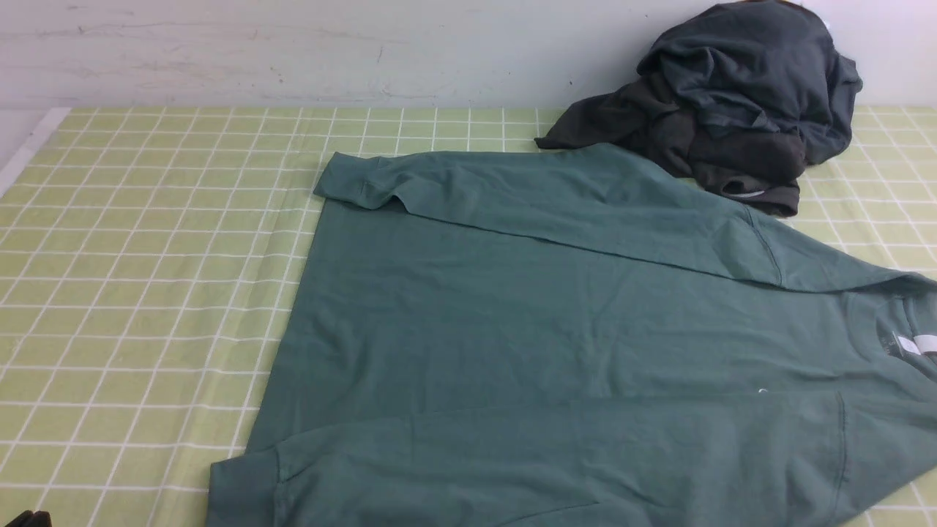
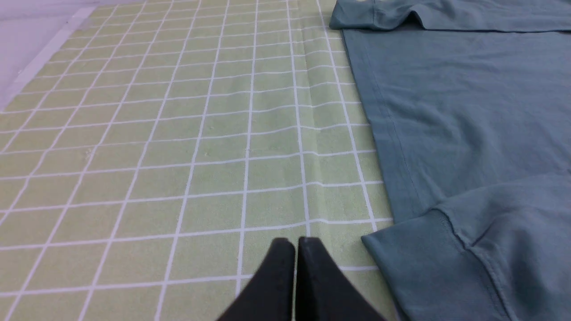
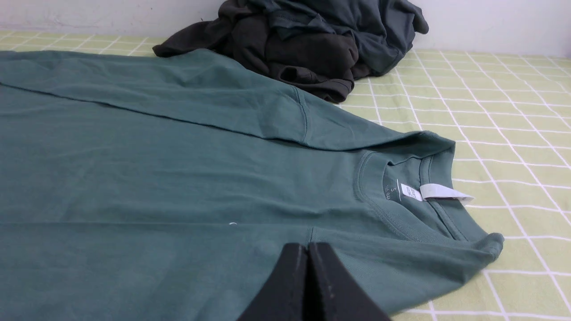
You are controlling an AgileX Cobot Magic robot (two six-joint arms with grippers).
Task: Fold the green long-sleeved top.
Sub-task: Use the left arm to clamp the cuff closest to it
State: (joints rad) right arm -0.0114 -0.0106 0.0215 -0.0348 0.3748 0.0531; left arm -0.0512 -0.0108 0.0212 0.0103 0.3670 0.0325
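The green long-sleeved top (image 1: 556, 344) lies flat across the table, hem toward the left and neck toward the right. Both sleeves are laid over the body; the far cuff (image 1: 351, 183) sits at the top left corner and the near cuff (image 1: 245, 487) at the bottom left. The white neck label (image 3: 439, 191) shows at the collar. My left gripper (image 2: 296, 243) is shut and empty over the tablecloth, just beside the near cuff (image 2: 415, 263). Over the near shoulder of the top (image 3: 178, 187), my right gripper (image 3: 308, 247) is shut with nothing between its fingers.
A heap of dark charcoal and brown-black garments (image 1: 739, 102) lies at the back right against the white wall, touching the top's far sleeve. A green checked tablecloth (image 1: 146, 256) covers the table, bare to the left of the top. Its left edge (image 1: 29, 150) meets a white surface.
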